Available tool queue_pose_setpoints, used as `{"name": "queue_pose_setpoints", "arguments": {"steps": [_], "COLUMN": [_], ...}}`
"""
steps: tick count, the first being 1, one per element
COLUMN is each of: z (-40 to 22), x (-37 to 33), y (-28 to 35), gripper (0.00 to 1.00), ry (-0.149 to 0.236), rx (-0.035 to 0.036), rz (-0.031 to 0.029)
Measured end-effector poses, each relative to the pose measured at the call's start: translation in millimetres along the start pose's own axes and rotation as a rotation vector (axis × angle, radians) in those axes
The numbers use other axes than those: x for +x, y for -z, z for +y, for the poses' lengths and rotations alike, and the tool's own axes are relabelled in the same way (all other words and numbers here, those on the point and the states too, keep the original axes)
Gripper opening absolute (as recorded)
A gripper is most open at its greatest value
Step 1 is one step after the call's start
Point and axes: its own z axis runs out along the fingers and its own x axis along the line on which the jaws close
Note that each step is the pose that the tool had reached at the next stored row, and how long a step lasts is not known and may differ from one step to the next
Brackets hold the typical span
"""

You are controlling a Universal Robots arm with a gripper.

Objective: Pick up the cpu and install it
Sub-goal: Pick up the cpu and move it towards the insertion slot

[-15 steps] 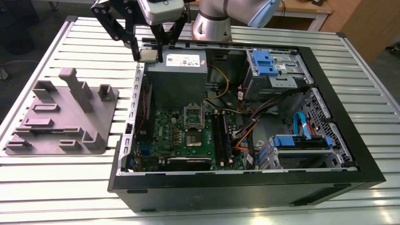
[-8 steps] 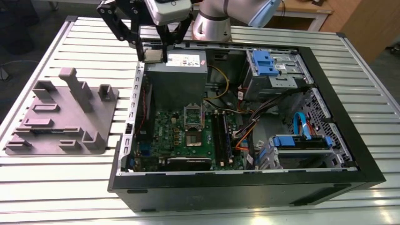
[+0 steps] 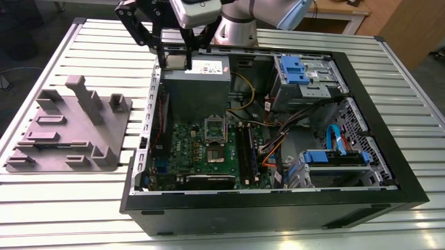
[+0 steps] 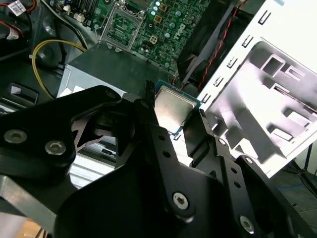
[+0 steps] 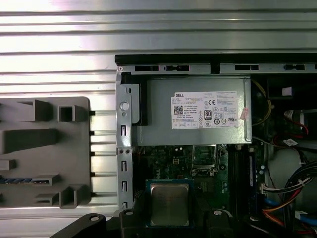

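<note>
The cpu (image 3: 175, 63) is a small silvery square chip held above the back corner of the open computer case (image 3: 278, 198), over the grey power supply (image 3: 197, 88). My gripper (image 3: 174, 62) is shut on the cpu, one black finger on each side. In both wrist views the cpu (image 4: 173, 108) (image 5: 169, 203) sits flat between the fingers (image 4: 148, 106). The open cpu socket (image 3: 214, 141) lies on the green motherboard lower in the case, apart from the chip. This socket (image 4: 121, 25) (image 5: 204, 156) is also seen in both wrist views.
A grey plastic fixture (image 3: 70, 130) with blocks and slots lies on the slatted table at the exterior view's left. Inside the case are drive bays with blue latches (image 3: 295, 70), bundled cables (image 3: 278, 140) and a memory stick (image 3: 247, 148) beside the socket.
</note>
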Motion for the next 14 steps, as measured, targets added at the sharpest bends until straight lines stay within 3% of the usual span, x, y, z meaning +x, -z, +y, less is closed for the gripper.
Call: {"name": "queue_pose_setpoints", "arguments": {"steps": [14], "z": [0.5], "x": [-12.3], "y": [-0.2], "gripper": [0.47], "ry": [0.0], "rx": [0.0], "rz": [0.0]}}
